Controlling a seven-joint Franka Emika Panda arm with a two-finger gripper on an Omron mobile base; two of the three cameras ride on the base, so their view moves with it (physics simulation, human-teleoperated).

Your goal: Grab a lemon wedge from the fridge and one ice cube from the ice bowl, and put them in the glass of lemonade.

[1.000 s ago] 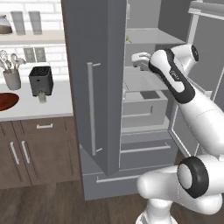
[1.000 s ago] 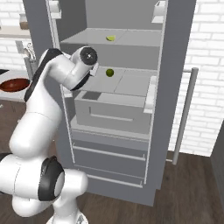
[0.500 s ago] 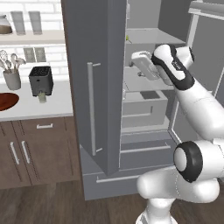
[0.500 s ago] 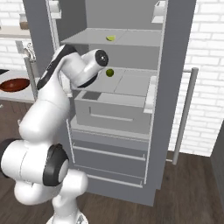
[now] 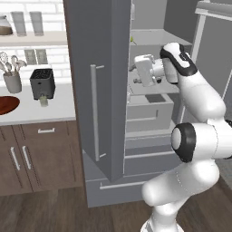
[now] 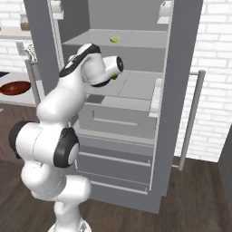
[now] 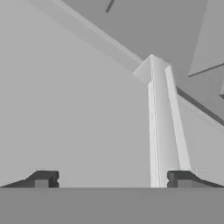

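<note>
At the far left we saw the ice bowl (image 5: 6, 104) on the counter's edge, then a utensil cup (image 5: 12, 81), a toaster (image 5: 42, 83) and the glass (image 5: 43, 100) in front of it. Next stood the fridge (image 5: 99, 54), doors open, our gripper (image 7: 111, 179) facing the inner side of its left door with fingers (image 7: 42, 179) spread wide and holding nothing. A lemon wedge (image 6: 115, 40) lay on the top shelf, with a dark green lime on the shelf below.
</note>
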